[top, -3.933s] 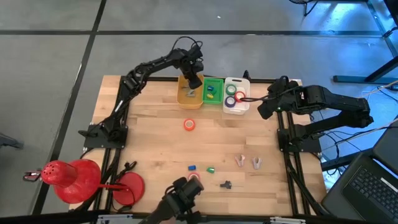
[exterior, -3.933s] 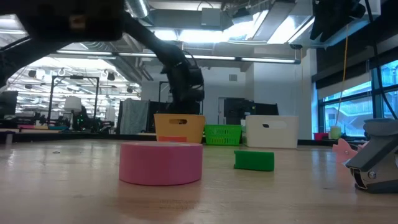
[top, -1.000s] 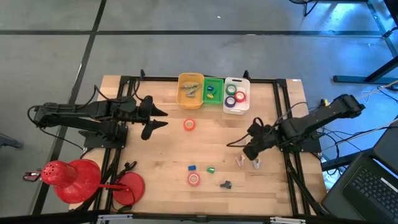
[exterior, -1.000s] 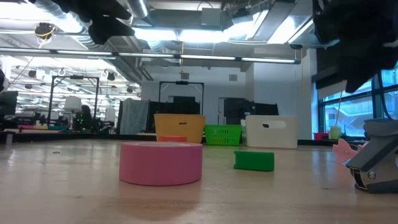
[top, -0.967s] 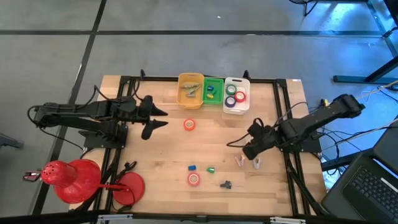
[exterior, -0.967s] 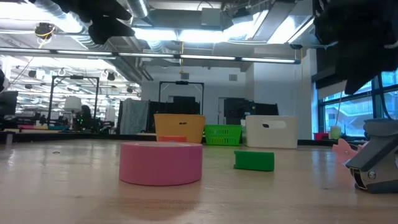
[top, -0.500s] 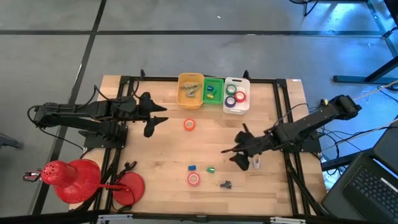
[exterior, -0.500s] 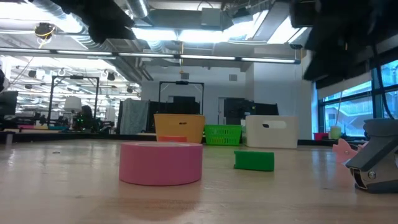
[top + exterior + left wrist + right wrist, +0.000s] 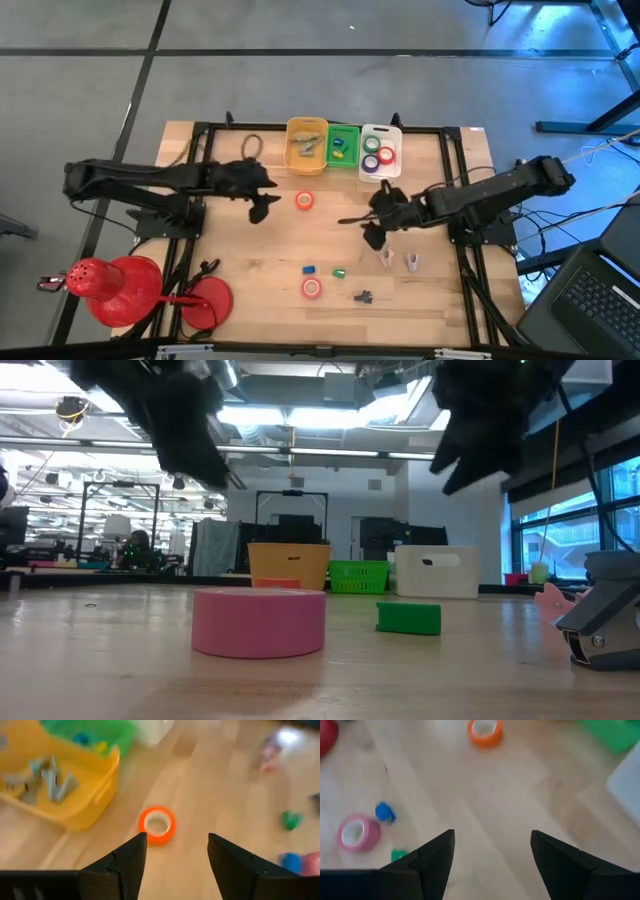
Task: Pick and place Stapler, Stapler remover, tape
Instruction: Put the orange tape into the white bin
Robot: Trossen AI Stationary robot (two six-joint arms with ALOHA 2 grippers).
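Your left gripper (image 9: 262, 198) hangs over the surface (image 9: 250, 290) just left of the orange tape roll (image 9: 305, 201), jaws spread wide and holding nothing. In the left wrist view that roll (image 9: 157, 825) lies flat between the two fingers' line of sight, which looks like the reason the arm sits where it does: it seems to be still on its way to the roll, tilted and not yet above it.

Behind the roll, at the far edge, stand three bins in a row. The yellow bin (image 9: 306, 146) already holds grey metal pieces, likely staple removers; the green bin (image 9: 343, 146) holds small coloured bits; the white bin (image 9: 381, 153) holds rolls of tape. Sorting is evidently by kind, so the orange roll would belong in the white one.

Nearer you, a small blue piece (image 9: 309, 269), a small green piece (image 9: 339, 272), a pink tape roll (image 9: 313, 288) and a dark object (image 9: 363, 296) lie loose on the surface, untouched.

Your right gripper (image 9: 373, 226) hovers right of centre, jaws also wide open and empty, with two pale pink pieces (image 9: 398, 261) lying just beyond it towards you. Its wrist view looks across to the orange roll (image 9: 484, 732) and the pink roll (image 9: 357, 833), so it is committed to neither yet.
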